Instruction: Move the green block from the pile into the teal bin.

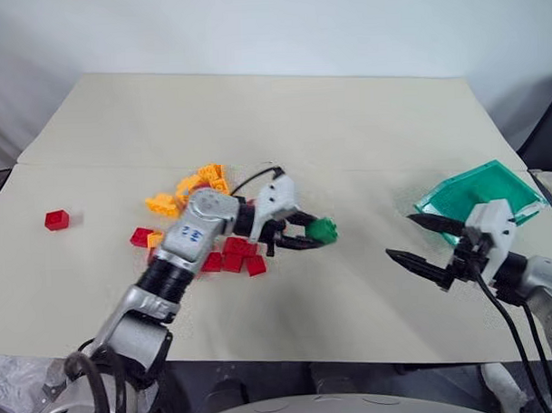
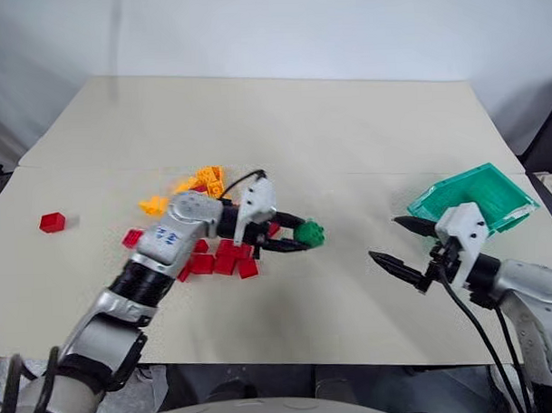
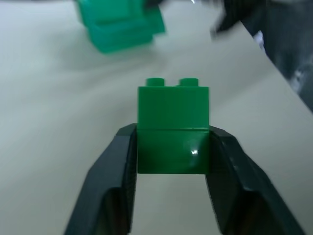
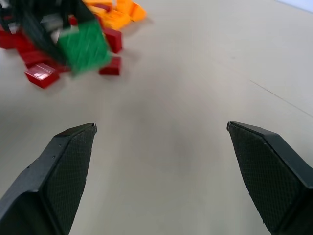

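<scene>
While pinched by its smooth side walls in left gripper (image 1: 324, 234), small bright green studded plastic brick (image 1: 323, 229) looks light, rigid, kinda slippery; right gripper (image 1: 424, 246) gaping, empty.

Green block (image 1: 323, 229), red and yellow-orange pile (image 1: 204, 218), teal bin (image 1: 480, 191).

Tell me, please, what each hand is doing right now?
Left hand: closed on the green block, held clear of the pile.
Right hand: open wide, holding nothing, beside the teal bin.
</scene>
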`<state>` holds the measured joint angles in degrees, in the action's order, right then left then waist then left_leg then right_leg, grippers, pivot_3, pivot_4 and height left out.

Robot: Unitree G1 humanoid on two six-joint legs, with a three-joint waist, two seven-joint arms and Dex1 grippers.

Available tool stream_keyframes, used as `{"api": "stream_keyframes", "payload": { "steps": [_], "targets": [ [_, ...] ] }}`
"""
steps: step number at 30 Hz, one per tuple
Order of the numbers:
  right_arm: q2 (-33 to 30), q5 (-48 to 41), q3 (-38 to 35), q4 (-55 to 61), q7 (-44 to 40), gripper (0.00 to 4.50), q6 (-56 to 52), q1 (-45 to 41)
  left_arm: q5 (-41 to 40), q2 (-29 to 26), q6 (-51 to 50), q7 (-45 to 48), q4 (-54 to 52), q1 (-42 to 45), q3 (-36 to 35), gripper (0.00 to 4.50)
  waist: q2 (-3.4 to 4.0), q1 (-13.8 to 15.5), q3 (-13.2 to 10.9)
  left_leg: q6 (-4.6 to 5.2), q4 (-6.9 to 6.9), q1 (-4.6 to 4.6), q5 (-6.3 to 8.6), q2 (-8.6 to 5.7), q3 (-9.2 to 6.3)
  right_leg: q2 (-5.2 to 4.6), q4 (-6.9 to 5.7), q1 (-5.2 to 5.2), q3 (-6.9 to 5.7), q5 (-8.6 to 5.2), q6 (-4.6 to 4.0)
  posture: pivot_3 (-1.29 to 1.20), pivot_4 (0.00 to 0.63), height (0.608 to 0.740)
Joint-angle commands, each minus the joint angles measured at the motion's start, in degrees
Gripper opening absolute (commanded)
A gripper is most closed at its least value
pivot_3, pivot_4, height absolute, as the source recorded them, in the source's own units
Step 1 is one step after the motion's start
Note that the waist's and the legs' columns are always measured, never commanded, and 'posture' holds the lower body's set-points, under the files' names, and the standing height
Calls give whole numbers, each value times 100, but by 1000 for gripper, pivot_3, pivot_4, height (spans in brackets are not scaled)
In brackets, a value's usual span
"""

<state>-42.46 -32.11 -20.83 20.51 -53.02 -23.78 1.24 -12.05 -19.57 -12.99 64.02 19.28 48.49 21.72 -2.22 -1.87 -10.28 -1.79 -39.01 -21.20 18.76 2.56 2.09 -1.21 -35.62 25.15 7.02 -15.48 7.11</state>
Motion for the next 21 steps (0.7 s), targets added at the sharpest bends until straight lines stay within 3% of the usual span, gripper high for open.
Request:
{"api": "stream_keyframes", "payload": {
  "steps": [1, 5, 10, 13, 21],
  "targets": [
    [-49, -188, -309, 459, 119, 4500, -19, 180, 244, 149, 547, 145, 266, 223, 1, 3319, 1, 1, 0, 1, 0, 0, 0, 0, 0, 4, -1, 1, 8, 1, 2, 0, 150, 740],
    [-55, -277, -357, 634, 229, 4500, -82, 297, 212, 178, 708, 310, 293, 220, -168, 4472, 1, 13, 0, 2, 0, 1, 0, 1, 3, 8, -1, 1, 19, 3, 6, 0, 150, 740],
    [-155, -280, -367, 631, 199, 4500, -128, 291, -185, -75, 608, 411, 17, 141, -802, 4472, 2, 13, -1, 3, 0, 1, 0, 2, 4, 8, -2, 2, 21, 4, 7, 0, 150, 740],
    [-385, -276, -545, 526, 19, 4500, -198, 414, -634, -634, 99, 741, -288, -64, -1333, 4472, 7, 3, -4, 3, 0, 1, 0, 3, 5, 8, -3, 3, 22, 4, 7, 0, 150, 740],
    [-907, -213, -1933, 488, -538, 4500, -465, 1622, -1564, -1788, -752, 1469, -1260, -1210, -2196, 4472, 11, 65, -6, 9, -1, -2, 4, 10, 4, 9, -1, 2, 15, 2, 3, 0, 150, 740]
  ]
}}
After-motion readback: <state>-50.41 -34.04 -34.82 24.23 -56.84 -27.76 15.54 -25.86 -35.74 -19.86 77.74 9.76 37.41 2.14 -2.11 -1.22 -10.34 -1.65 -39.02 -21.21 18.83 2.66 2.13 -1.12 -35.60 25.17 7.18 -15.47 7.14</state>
